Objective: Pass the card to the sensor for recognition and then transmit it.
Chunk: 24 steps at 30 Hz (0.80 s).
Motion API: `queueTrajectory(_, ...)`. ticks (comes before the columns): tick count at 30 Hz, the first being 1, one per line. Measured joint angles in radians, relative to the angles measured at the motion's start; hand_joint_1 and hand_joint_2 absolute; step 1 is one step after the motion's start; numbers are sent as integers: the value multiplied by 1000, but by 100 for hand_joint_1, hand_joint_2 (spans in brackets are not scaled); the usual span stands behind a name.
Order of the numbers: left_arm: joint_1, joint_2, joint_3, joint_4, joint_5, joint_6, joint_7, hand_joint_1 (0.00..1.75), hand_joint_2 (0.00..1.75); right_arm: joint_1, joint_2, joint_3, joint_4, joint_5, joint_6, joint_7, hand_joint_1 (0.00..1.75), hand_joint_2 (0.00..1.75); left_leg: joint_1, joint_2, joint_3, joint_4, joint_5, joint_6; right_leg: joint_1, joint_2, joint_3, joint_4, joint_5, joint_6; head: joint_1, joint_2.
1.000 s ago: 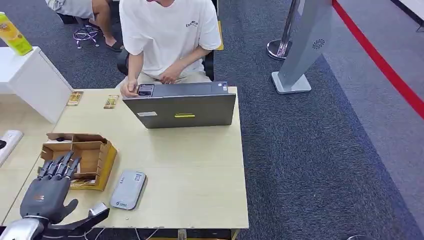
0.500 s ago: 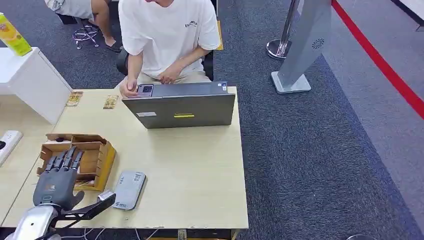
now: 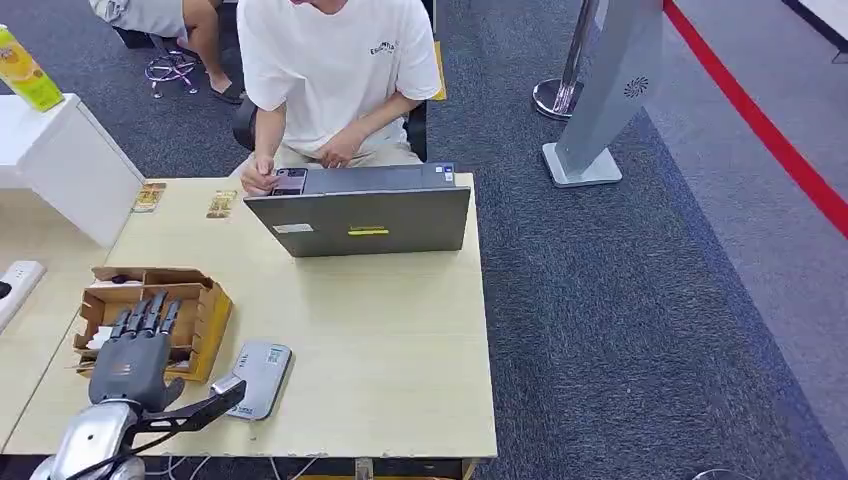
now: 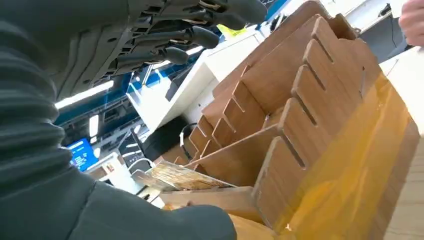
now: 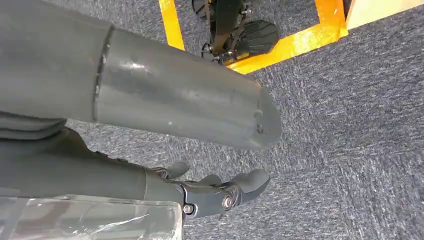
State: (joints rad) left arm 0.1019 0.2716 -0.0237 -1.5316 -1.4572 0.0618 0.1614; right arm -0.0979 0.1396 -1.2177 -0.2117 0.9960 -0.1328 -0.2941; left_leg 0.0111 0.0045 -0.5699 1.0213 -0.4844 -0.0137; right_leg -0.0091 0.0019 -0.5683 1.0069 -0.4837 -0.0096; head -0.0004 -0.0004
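A wooden slotted card box (image 3: 190,305) stands on the table's near left; its dividers (image 4: 300,100) show close up in the left wrist view. A card (image 4: 182,176) lies in a compartment on the hand's side of the box. My left hand (image 3: 135,352) hovers over the box's near side with its fingers (image 4: 200,36) stretched out and apart, holding nothing. The grey card sensor (image 3: 258,378) lies flat just right of the box, beside my left thumb. My right hand (image 5: 215,192) hangs by my side over carpet, holding nothing, its fingers loosely extended.
A grey laptop (image 3: 360,215) stands open at the table's far side, with a person in a white shirt (image 3: 335,60) seated behind it. Two small cards (image 3: 150,197) (image 3: 222,204) lie at the far left. A white side table (image 3: 55,150) and a power strip (image 3: 15,280) are on the left.
My left hand has moved slightly to the right and down, staying at the card box. Nothing else on the table has moved.
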Motion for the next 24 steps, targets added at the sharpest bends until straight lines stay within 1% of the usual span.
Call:
queueTrajectory(10, 4, -5, -1, 8, 4, -1, 0, 0, 175, 0, -1, 0, 0, -5, 0, 1, 0, 0, 0, 0, 0, 0, 0, 0, 0, 0, 0, 0, 0, 0, 0, 0)
queueTrajectory(15, 41, 3, -1, -34, 6, -19, 14, 0, 175, 1, -4, 0, 0, -8, -2, 2, 0, 0, 0, 0, 0, 0, 0, 0, 0, 0, 0, 0, 0, 0, 0, 0)
queueTrajectory(19, 43, 14, 0, -56, 9, -35, 21, 0, 175, 1, -5, 0, 0, -5, 0, 5, 0, 0, 0, -1, -1, 0, 0, 0, 0, 0, 0, 0, 0, 0, 0, 0)
queueTrajectory(24, 43, 14, 0, -73, 9, -43, 26, 0, 175, 1, -5, 0, 0, -1, 0, 5, 0, 0, 0, -1, 0, 0, 0, -1, 0, 0, 0, 0, 0, 0, 0, 0)
